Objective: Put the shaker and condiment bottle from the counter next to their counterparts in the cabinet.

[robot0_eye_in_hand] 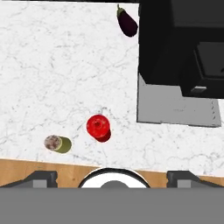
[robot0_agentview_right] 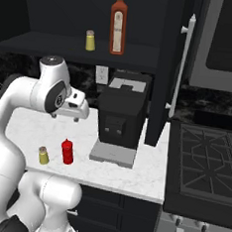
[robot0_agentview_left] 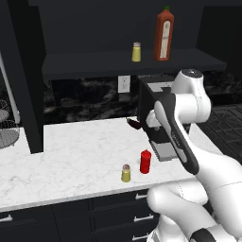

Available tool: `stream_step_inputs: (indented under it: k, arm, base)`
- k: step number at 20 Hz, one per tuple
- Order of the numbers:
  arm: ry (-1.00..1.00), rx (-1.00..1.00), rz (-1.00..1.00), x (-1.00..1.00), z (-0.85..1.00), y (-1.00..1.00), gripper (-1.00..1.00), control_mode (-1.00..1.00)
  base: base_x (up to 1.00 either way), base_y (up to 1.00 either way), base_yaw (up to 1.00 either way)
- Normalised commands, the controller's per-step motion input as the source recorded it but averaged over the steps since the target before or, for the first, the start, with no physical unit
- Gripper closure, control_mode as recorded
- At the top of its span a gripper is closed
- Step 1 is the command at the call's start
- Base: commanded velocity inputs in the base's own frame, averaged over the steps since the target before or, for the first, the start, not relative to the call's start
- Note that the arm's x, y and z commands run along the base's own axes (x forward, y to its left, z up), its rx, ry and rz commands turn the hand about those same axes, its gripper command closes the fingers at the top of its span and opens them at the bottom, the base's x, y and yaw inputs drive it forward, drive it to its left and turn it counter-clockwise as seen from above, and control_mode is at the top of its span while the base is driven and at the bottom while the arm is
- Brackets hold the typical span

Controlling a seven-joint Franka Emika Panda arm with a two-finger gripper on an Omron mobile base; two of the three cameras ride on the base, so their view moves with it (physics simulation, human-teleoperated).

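Note:
The shaker (robot0_agentview_left: pixel 126 173) (robot0_agentview_right: pixel 44 155) (robot0_eye_in_hand: pixel 57 143), small and yellow with a brownish cap, stands near the front edge of the marble counter (robot0_agentview_left: pixel 71 151). Just right of it is the red condiment bottle (robot0_agentview_left: pixel 145 161) (robot0_agentview_right: pixel 67 151) (robot0_eye_in_hand: pixel 98 127). My gripper (robot0_agentview_right: pixel 72 116) (robot0_eye_in_hand: pixel 113 177) hangs open high above both, pointing straight down, with nothing between its fingers. On the shelf of the black cabinet (robot0_agentview_left: pixel 94 64) stand the counterparts: a tall orange-red bottle (robot0_agentview_left: pixel 164 35) (robot0_agentview_right: pixel 117 25) with a green cap and a yellow shaker (robot0_agentview_left: pixel 136 52) (robot0_agentview_right: pixel 90 40) to its left.
A black coffee machine (robot0_agentview_right: pixel 122 113) (robot0_eye_in_hand: pixel 183 43) stands on the counter right of the bottle. An eggplant (robot0_agentview_left: pixel 134 123) (robot0_eye_in_hand: pixel 127 24) lies behind, near the wall. A stove (robot0_agentview_right: pixel 208 166) is at the right, a wire basket (robot0_agentview_left: pixel 7 130) at the far left.

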Motion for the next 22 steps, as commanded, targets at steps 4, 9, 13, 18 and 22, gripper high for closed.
stream_step_inputs:
  k: [4,9,13,18,22]
  arm:
    - [0.0,0.0,0.0,-0.24,-0.25,0.0,-1.0,-1.0]
    - [0.0,0.0,0.0,-0.2,-0.21,0.03,-1.0,-1.0]
    - [-0.02,0.0,0.0,-0.19,-0.19,0.11,-1.0,-1.0]
    - [-0.06,0.0,0.0,-0.08,-0.15,0.1,-1.0,-1.0]
    - [-0.09,0.0,0.0,-0.02,-0.11,0.08,-1.0,-1.0]
  base:
    - [0.0,0.0,0.0]
    - [0.0,0.0,0.0]
    - [0.0,0.0,0.0]
    - [0.0,0.0,0.0]
    - [0.0,0.0,0.0]
